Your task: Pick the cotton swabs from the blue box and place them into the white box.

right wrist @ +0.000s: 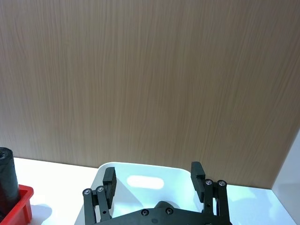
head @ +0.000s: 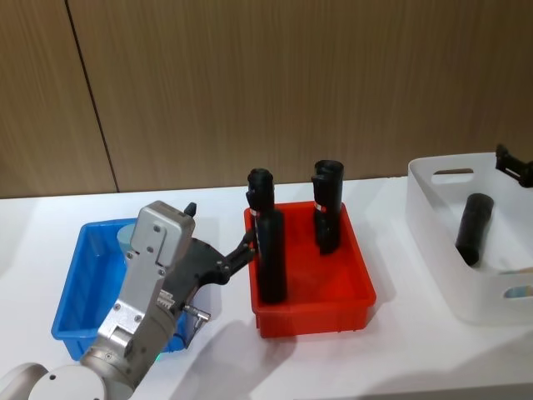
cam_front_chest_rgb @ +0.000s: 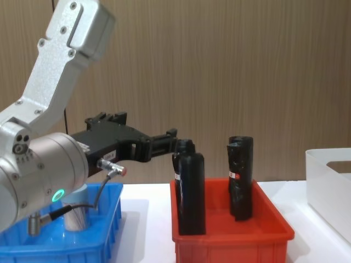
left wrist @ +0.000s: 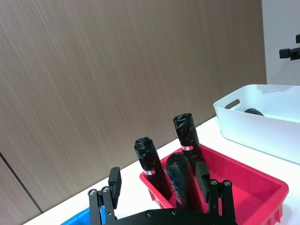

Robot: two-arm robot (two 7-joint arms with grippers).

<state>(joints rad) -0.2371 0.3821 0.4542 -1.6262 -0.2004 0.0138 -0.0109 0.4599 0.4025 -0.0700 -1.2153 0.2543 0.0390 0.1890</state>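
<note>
A cotton swabs tub [cam_front_chest_rgb: 75, 215] is seen standing upright in the blue box [head: 77, 279], its long axis vertical and its pale lid [head: 127, 237] turned upward, partly hidden behind the left arm. The blue box is set at the left end of the white table [head: 400, 354], with a red bin [head: 310, 304] of tall black plastic-bag rolls just beside it and the white box [head: 462, 242] well apart at the right end, where a dark cylinder [head: 475, 228] is already lying tilted and what may be a pale lid is glimpsed at the near corner. The left gripper [head: 246, 243] is held above the gap between the blue box and the red bin, its fingers parted and nothing between them, close to the nearest roll. The right gripper [right wrist: 153, 177] is poised over the white box, likewise spread and empty. The pick is judged not yet made: the left gripper would need to be drawn back over the blue box, lowered onto the tub from above and closed around its round wall, clear of the rolls.
</note>
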